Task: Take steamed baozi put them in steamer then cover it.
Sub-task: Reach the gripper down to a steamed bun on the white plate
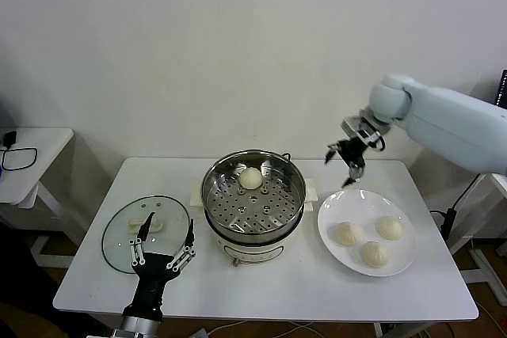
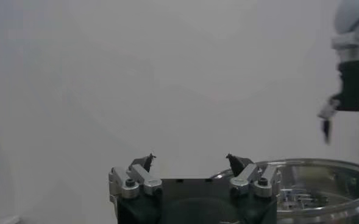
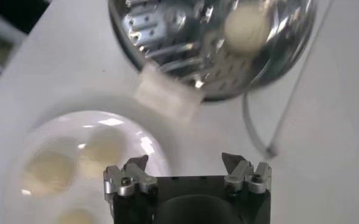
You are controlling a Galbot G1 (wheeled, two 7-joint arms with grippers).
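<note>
Nearest our head camera, our left gripper (image 1: 164, 241) hovers at the front of the white table (image 1: 87, 275), fingers spread wide with nothing between them, just in front of the cover (image 1: 146, 231). That clear glass lid lies flat on the table to the left of the steamer (image 1: 253, 195), close to it but apart, its white handle facing up. We take the steamer as our landmark: it stands at the middle of the table on its cream base, uncovered, the perforated tray showing inside. One baozi in the steamer (image 1: 251, 178) sits on that tray toward the far rim. To the right of the steamer, just beside its base, lies a white plate (image 1: 333, 249) carrying the other three: a left plate baozi (image 1: 346, 233), a back plate baozi (image 1: 389, 227) and a front plate baozi (image 1: 374, 253). Our right gripper (image 1: 347, 165) hangs in the air to the right of the steamer and behind the plate, above the plate's far edge, pointing downward, its fingers parted and empty. From the right wrist we look down on both the steamer's handle side and the plate. In the left wrist view the steamer's shiny rim shows beside our open left fingers (image 2: 142, 163).
</note>
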